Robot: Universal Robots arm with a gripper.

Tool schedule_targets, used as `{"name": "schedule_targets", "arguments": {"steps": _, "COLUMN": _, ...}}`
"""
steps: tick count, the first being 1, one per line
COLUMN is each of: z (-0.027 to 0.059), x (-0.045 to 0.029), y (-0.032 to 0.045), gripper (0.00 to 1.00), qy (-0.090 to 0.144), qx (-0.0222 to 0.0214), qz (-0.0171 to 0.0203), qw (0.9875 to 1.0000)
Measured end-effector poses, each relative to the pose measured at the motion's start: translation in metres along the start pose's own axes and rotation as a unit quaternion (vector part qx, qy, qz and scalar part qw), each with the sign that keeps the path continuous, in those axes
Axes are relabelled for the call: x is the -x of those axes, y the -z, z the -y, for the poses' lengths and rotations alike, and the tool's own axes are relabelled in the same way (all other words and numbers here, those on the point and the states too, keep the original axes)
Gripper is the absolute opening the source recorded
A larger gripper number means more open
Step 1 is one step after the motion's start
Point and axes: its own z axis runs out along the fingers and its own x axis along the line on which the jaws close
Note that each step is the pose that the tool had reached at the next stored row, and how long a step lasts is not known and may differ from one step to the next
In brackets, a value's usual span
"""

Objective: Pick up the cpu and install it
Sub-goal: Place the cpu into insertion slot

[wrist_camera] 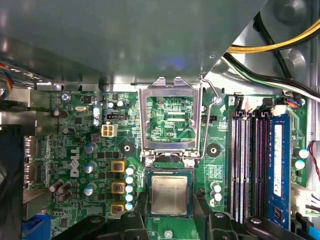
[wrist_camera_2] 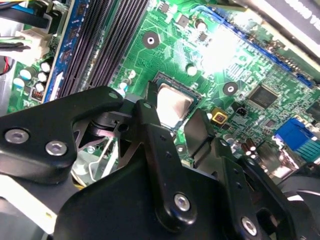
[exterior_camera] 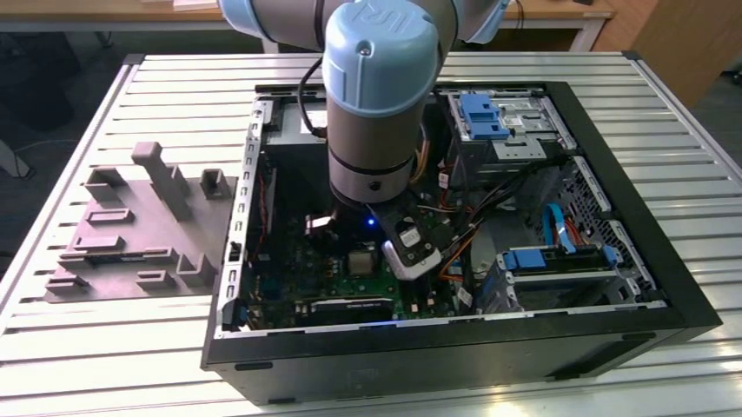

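Silvery-grey metal marks your cpu point(wrist_camera: 170, 195): it lies flat in the socket on the green circuit board point(wrist_camera: 220, 172), just beside the hinged metal frame point(wrist_camera: 145, 120), which is flipped up. Your gripper point(wrist_camera_2: 175, 119) is spread open, with one black finger point(wrist_camera_2: 150, 130) on each side of the chip. In the exterior view the arm reaches into the computer case point(exterior_camera: 649, 287). The grey tray point(exterior_camera: 128, 234) sits at nine o'clock from it on the slatted table point(exterior_camera: 696, 130).
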Motion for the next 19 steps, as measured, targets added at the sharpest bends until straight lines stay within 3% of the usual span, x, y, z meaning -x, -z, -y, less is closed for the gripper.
{"name": "schedule_targets", "arguments": {"steps": 9, "z": 0.0002, "x": 0.0003, "y": -0.0051, "gripper": 0.47, "qy": -0.004, "qx": 0.0006, "qz": 0.0001, "qw": 1.0}}
{"name": "schedule_targets", "arguments": {"steps": 11, "z": 0.0002, "x": 0.0003, "y": -0.0051, "gripper": 0.34, "qy": -0.004, "qx": 0.0005, "qz": 0.0, "qw": 1.0}}
{"name": "schedule_targets", "arguments": {"steps": 19, "z": 0.0001, "x": -0.0001, "y": -0.0052, "gripper": 0.34, "qy": -0.004, "qx": 0.0007, "qz": 0.0001, "qw": 1.0}}
